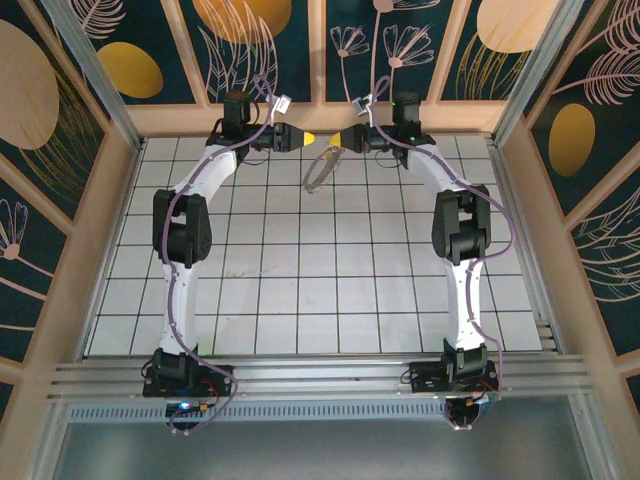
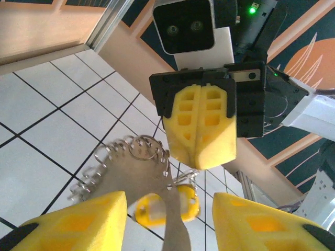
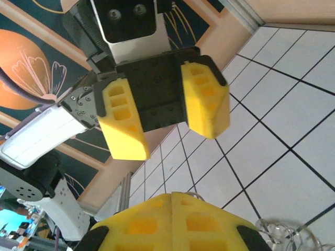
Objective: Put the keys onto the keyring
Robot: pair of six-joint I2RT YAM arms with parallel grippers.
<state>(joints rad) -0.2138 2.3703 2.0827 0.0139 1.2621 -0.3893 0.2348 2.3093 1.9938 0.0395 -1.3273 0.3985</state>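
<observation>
Both arms reach to the far edge of the table and face each other. My right gripper [image 1: 345, 137] [image 2: 199, 154] [image 3: 172, 196] is shut, and a thin metal loop pokes out at its pad tips. The beaded keyring [image 1: 318, 172] [image 2: 131, 151] [image 3: 282, 230] dangles from there, off the tiles. Just under those tips hangs the small silver key [image 2: 187, 178] with its yellow tag [image 2: 152, 209] [image 1: 308, 136]. My left gripper [image 1: 297, 136] [image 2: 168, 201] [image 3: 170, 141] is open, its pad tips short of the tag and not touching it. A blurred grey-brown strip crosses the chain.
The white tiled table [image 1: 300, 280] stretches back toward the arm bases. A wooden rim and patterned wall panels [image 1: 320, 60] stand right behind the grippers. An aluminium frame post [image 1: 520, 90] rises at the far right corner.
</observation>
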